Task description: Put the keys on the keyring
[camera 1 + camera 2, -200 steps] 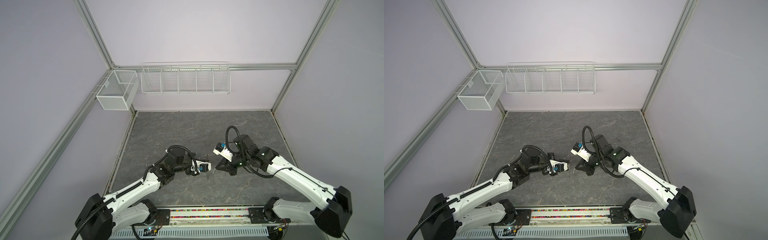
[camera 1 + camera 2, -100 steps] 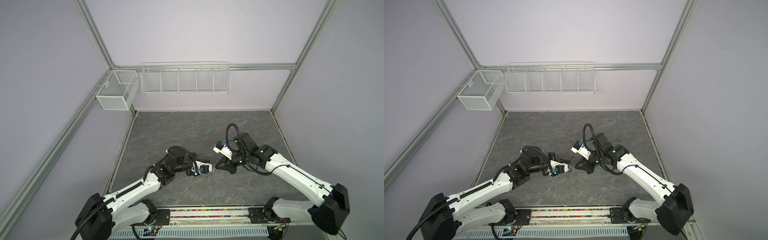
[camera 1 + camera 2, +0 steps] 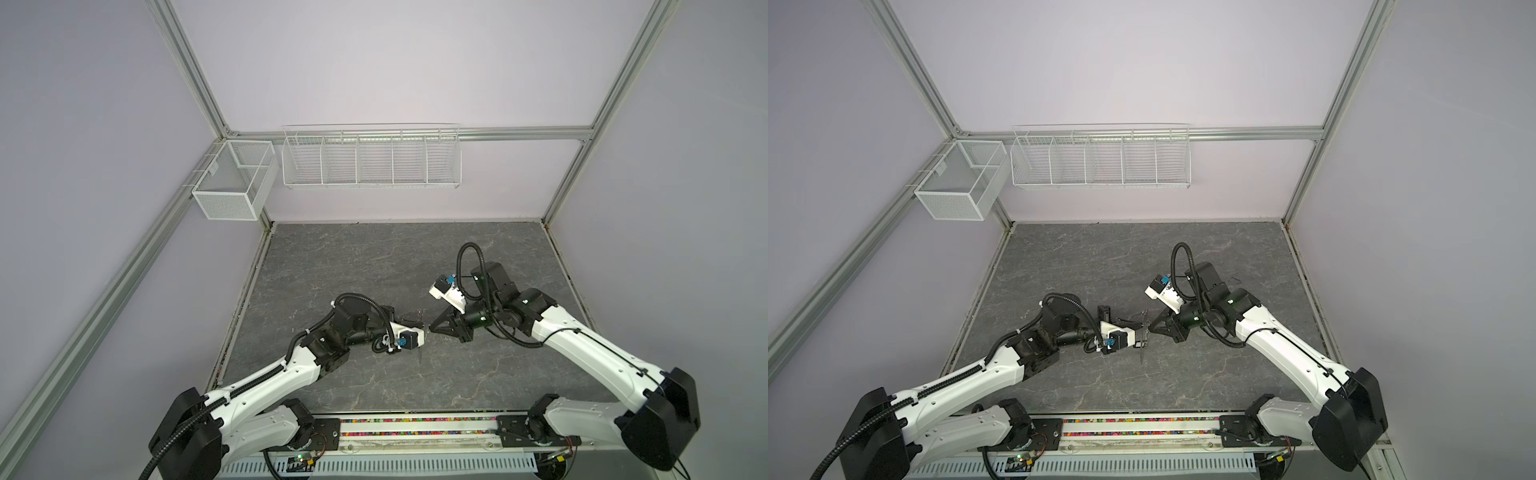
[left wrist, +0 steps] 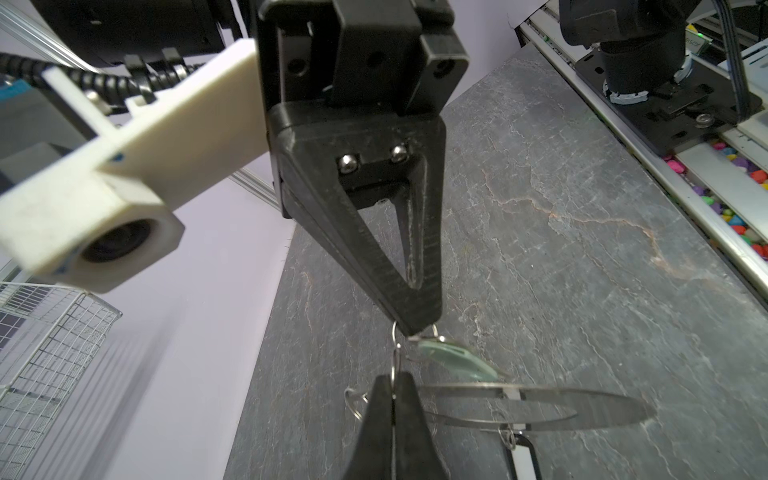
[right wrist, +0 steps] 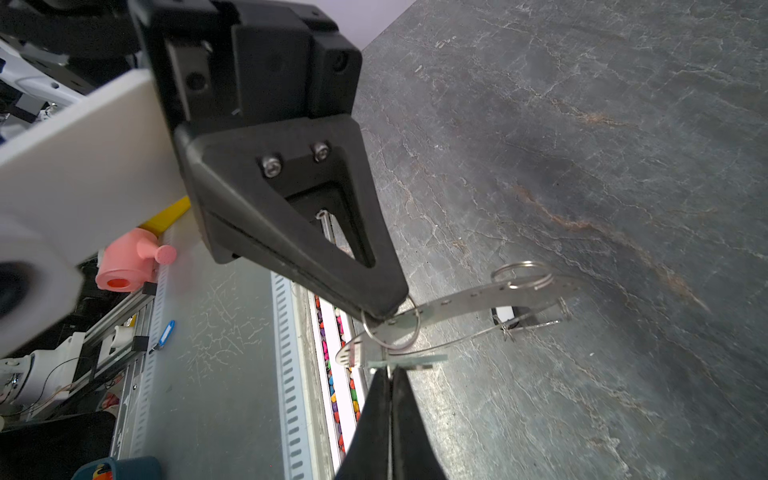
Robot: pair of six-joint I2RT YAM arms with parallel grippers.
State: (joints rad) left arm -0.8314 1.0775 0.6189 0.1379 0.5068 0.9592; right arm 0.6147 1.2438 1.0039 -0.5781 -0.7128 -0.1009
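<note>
In both top views we see the two arms meet tip to tip above the front middle of the grey table (image 3: 374, 266). The left gripper (image 3: 420, 327) and the right gripper (image 3: 433, 329) look closed, almost touching. Between them the keyring (image 3: 1143, 345) stands on edge, off the table, and shows only as a thin upright sliver. We cannot make out the keys at this range.

In the left wrist view, the left gripper (image 4: 393, 380) has its jaws pressed together on the near rim of the keyring (image 4: 602, 409), which stretches flat away from the fingers. The right gripper (image 4: 417, 328) comes in from the far side with no gap between its jaws. Wire loops show at its tip, and just beside it hangs a pale greenish tag (image 4: 453, 357). A black tag (image 4: 524, 455) hangs under the keyring.

In the right wrist view, the left gripper (image 5: 384, 309) clamps the perforated rim of the keyring (image 5: 478, 299). A split ring (image 5: 417, 326) passes through that rim beside the left tip. The right gripper (image 5: 390, 372) is pinched shut right at that ring's lower part, where the pale tag crosses; we take it to grip the ring. A second split ring (image 5: 536, 284) sits through the rim farther along.
</note>
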